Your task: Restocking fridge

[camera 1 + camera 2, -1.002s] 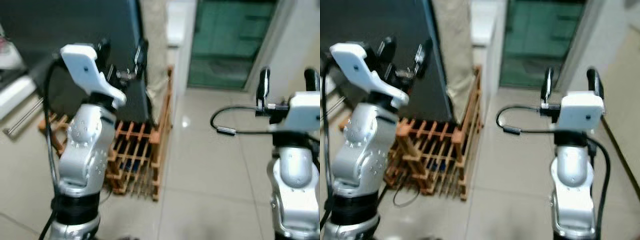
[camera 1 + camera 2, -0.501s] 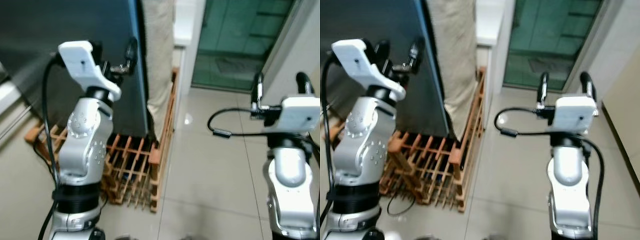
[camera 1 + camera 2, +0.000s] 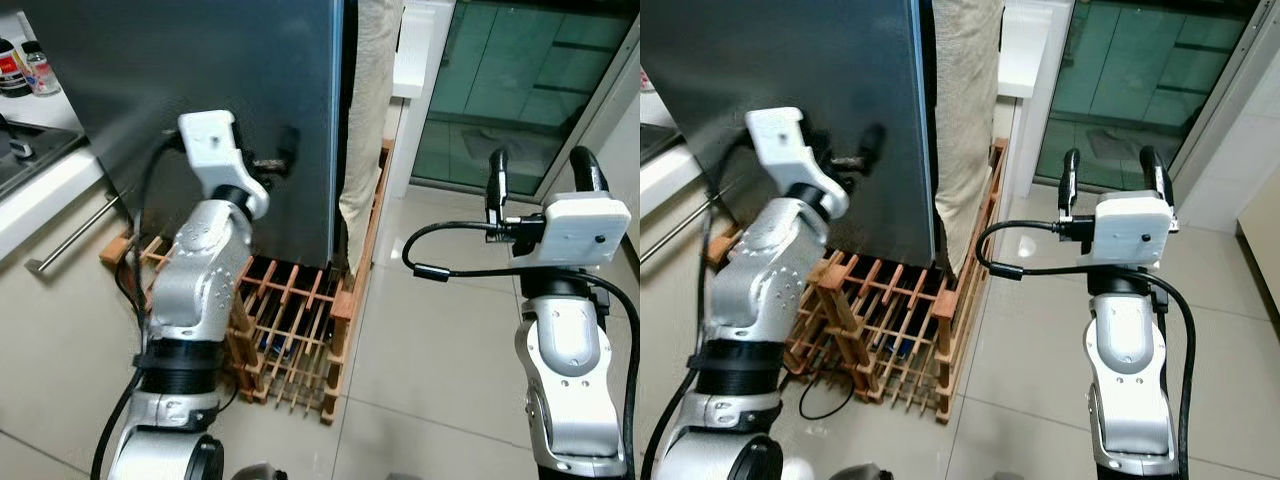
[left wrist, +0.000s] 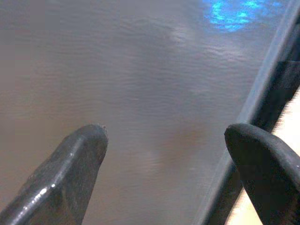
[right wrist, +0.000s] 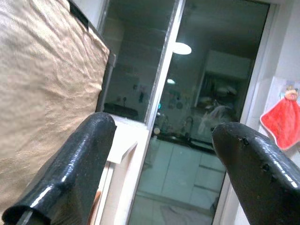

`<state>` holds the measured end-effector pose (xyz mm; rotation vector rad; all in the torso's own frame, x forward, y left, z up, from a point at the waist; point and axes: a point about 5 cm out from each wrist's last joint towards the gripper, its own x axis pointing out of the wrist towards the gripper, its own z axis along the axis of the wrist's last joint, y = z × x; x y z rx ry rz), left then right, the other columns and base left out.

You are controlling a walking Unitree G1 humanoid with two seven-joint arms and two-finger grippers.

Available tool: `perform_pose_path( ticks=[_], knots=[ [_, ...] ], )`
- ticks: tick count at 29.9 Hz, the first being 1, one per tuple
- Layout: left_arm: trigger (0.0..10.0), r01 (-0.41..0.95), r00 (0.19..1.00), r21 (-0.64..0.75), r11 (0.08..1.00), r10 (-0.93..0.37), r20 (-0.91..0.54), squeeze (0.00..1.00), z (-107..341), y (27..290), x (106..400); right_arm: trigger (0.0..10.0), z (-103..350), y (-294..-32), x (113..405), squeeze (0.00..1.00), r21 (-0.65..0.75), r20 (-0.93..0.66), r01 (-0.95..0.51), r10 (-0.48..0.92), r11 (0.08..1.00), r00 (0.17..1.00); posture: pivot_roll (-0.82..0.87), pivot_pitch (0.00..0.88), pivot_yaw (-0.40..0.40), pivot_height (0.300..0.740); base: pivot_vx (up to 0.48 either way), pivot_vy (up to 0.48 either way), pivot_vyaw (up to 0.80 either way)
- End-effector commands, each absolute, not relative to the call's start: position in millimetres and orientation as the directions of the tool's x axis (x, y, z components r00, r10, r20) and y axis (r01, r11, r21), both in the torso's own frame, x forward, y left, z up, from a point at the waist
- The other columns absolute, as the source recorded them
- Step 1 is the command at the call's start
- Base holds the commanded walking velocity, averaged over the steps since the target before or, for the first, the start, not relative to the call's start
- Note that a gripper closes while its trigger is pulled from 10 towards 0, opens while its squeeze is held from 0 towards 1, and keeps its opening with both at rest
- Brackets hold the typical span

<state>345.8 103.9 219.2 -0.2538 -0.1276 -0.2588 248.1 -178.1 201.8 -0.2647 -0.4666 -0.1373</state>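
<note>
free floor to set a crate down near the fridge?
Bare tile floor lies between the wooden rack and the right arm, running back to the glass door. It is crowded at the dark fridge door: the rack, a cable and the left gripper sit there.

A wooden wine rack [image 3: 290, 330] stands on the tiled floor [image 3: 440, 330]. Beige cloth [image 3: 965, 110] hangs behind it; bottles [image 3: 22, 68] sit far left.

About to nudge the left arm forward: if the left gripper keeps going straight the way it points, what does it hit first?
The dark fridge door. The left gripper, fingers open, points squarely at its flat face close to the door's edge; they look very near, though contact can't be judged.
</note>
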Motion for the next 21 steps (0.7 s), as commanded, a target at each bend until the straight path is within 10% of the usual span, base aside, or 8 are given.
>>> perform_pose_path(
  ticks=[1, 21],
  knots=[
    [10.0, 0.303, 0.948, -0.222, 0.927, -0.27, 0.166, 0.0, 226, 95, 350, 10.0, 194, -184, 247, 0.0, -0.208, 0.421, 0.195, -0.092, 0.958, 0.902, -0.16, 0.0, 0.042, 0.711, 0.0, 0.0, 0.0],
    [10.0, 0.322, 0.937, -0.2, 0.925, -0.281, 0.209, 0.0, 238, 111, 331, 10.0, 177, -187, 238, 0.0, -0.247, 0.343, 0.17, -0.078, 0.954, 0.936, -0.17, 0.0, 0.051, 0.711, 0.0, 0.0, -0.14]
  ],
)
